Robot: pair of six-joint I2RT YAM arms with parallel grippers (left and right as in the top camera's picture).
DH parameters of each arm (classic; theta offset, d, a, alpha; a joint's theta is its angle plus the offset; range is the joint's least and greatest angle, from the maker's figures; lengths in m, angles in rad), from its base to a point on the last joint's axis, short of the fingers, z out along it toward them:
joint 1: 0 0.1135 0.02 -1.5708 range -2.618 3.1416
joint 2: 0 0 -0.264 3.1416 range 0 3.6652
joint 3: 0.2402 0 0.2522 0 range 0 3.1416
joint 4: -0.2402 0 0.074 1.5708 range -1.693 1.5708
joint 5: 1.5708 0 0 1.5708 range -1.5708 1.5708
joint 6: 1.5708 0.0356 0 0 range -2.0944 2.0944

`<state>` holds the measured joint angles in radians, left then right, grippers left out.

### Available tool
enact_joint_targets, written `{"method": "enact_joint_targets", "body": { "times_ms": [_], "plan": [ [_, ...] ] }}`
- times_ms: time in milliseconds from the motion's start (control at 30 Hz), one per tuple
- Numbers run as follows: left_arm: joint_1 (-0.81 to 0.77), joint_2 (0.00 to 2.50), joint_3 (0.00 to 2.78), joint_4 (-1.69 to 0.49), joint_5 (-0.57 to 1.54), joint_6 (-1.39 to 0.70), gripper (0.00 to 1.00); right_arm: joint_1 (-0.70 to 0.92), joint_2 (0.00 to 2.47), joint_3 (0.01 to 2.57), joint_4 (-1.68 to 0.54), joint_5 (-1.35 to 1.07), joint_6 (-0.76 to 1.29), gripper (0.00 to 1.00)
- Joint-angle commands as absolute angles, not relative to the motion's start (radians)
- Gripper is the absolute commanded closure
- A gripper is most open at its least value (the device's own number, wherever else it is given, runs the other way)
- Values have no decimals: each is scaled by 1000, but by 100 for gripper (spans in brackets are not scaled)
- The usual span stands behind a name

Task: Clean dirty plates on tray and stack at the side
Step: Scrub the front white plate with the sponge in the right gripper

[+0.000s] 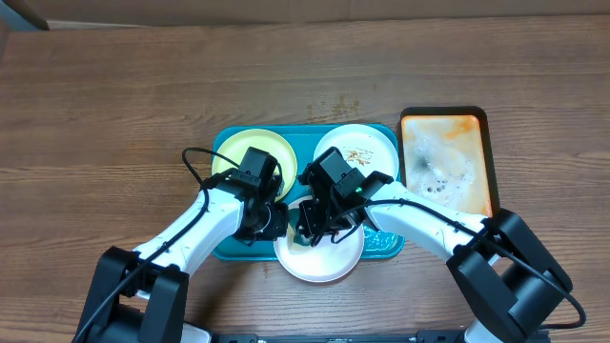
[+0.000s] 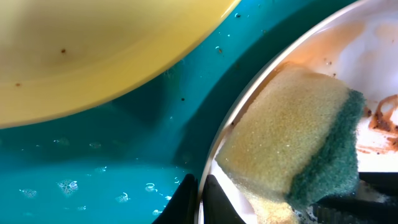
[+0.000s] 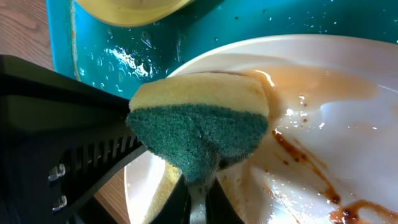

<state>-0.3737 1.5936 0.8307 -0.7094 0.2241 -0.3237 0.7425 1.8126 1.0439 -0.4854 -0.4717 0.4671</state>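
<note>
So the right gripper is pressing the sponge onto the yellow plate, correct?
Not quite. The sponge held in the right gripper is pressed onto a white plate smeared with brown sauce, as the right wrist view shows. The yellow plate lies beside it, clear of the sponge.

The teal tray (image 2: 93, 155) is glossy plastic. The white plate (image 3: 360, 118) looks smooth and shiny. The sponge (image 3: 199, 124) is porous yellow foam backed by rough green scouring fibre. The table (image 1: 143, 86) is matt grained wood.
</note>
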Motion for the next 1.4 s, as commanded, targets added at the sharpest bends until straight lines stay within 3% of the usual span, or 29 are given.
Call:
{"method": "enact_joint_targets", "body": {
  "times_ms": [0, 267, 500, 933, 1033, 1367],
  "plan": [
    [-381, 1603, 820, -706, 219, -345, 93, 757, 1826, 1035, -476, -429, 464, 96],
    [-381, 1603, 820, -706, 219, -345, 92, 758, 1880, 1035, -476, -397, 465, 96],
    [-381, 1603, 820, -709, 222, -345, 92, 729, 1880, 1035, -573, -152, 608, 96],
    [-381, 1603, 820, -709, 222, -345, 89, 639, 1880, 1062, -858, -157, 544, 96],
    [-381, 1603, 820, -710, 222, -345, 96, 639, 1880, 1062, -890, -154, 492, 96],
    [-380, 1602, 820, -732, 222, -345, 96, 639, 1861, 1160, -989, 98, 477, 96]
  ]
}}
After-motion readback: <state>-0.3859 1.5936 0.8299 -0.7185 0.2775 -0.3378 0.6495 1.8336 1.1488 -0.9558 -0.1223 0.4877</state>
